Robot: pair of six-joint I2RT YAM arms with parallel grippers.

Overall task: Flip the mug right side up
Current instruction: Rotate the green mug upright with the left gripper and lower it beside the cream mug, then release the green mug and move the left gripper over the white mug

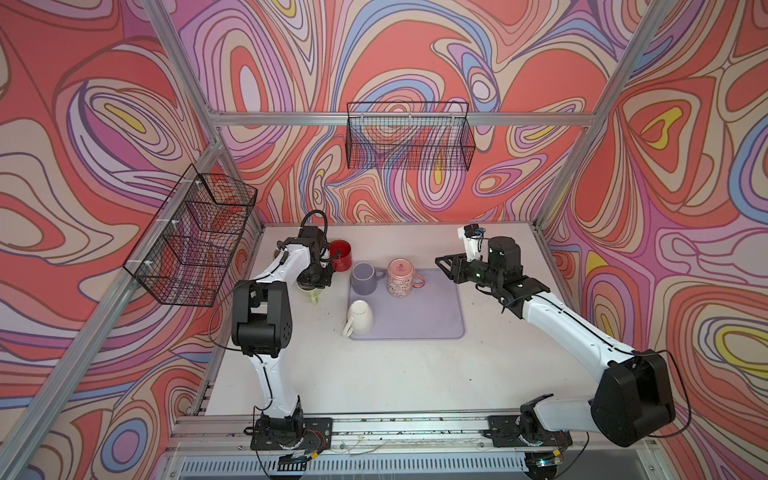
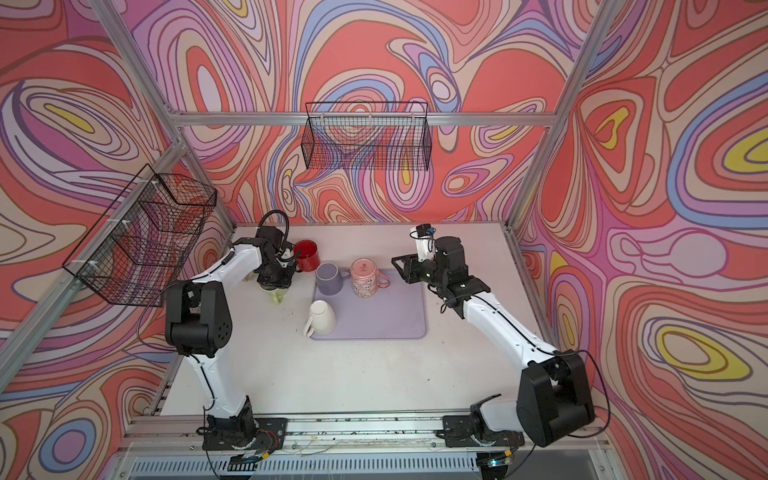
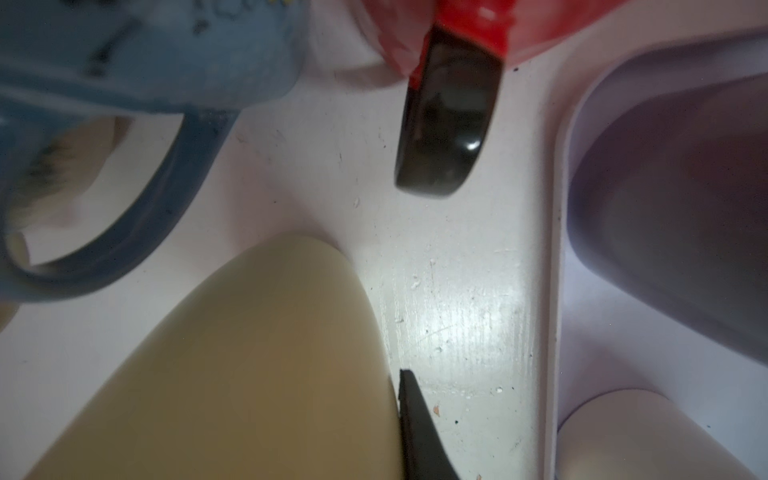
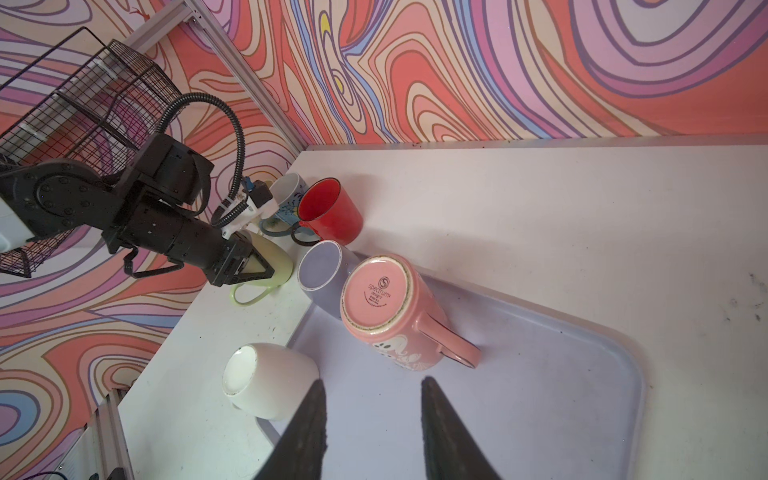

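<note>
In both top views your left gripper reaches down onto the green mug. It sits on the bare table, just off the mat and near the red mug. I take it for the task's mug, since it is the one in hand. The arm hides its mouth, so you cannot tell from here which way up it is. Your right gripper hangs over the right side of the mat, apart from every mug (likely parked to leave the left arm room).

The left wrist view shows the green mug at lower left, its outer wall close up, with one black finger pressed against it. The other finger is hidden, probably inside the rim. That is a pinch on the wall, jaws clamped, and such a hold suits turning a mug over.

In the right wrist view the right fingers stand apart above the mat with nothing between them. Beyond them the pink mug and purple mug sit base up on the mat.
</note>
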